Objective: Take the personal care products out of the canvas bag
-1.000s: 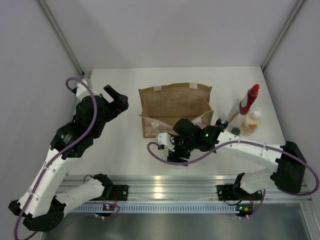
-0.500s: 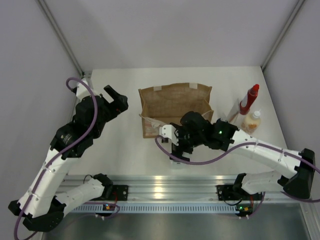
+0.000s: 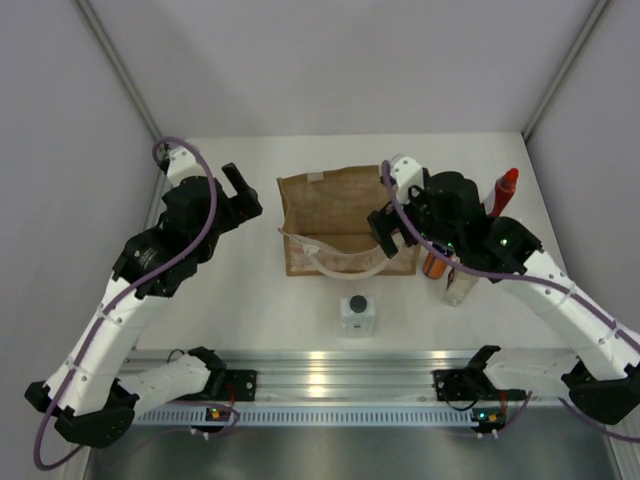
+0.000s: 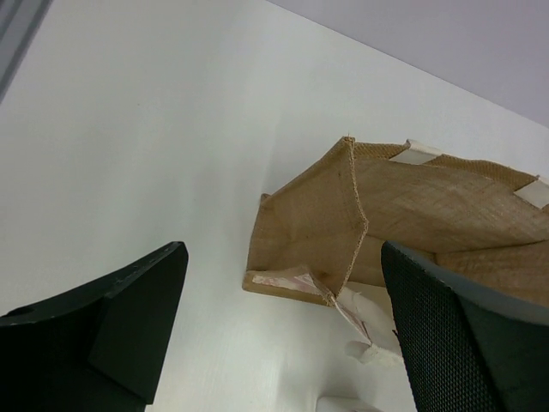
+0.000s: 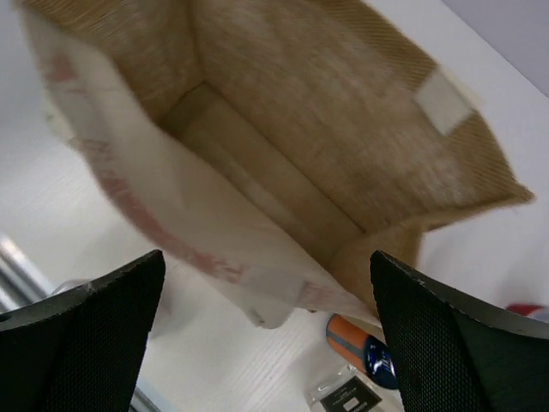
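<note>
The canvas bag (image 3: 340, 205) stands open-topped mid-table, and its inside (image 5: 283, 146) looks empty. My right gripper (image 3: 386, 224) hovers open over the bag's right end, nothing between its fingers (image 5: 86, 335). Just in front of the bag stands a white squarish bottle with a dark cap (image 3: 358, 313). Right of the bag are an orange bottle (image 3: 434, 265) (image 5: 356, 343), a clear bottle (image 3: 458, 288) and a red bottle (image 3: 500, 195), partly covered by my right arm. My left gripper (image 3: 244, 194) is open, left of the bag (image 4: 412, 215) and apart from it.
The bag's cream handle (image 3: 335, 263) droops over its front onto the table. Grey walls enclose the table on three sides. A metal rail (image 3: 320, 365) with both arm bases runs along the near edge.
My right gripper opened and left the white squarish bottle in front of the bag, then swung up and back over the bag's right end. My left arm shifted slightly farther back.
</note>
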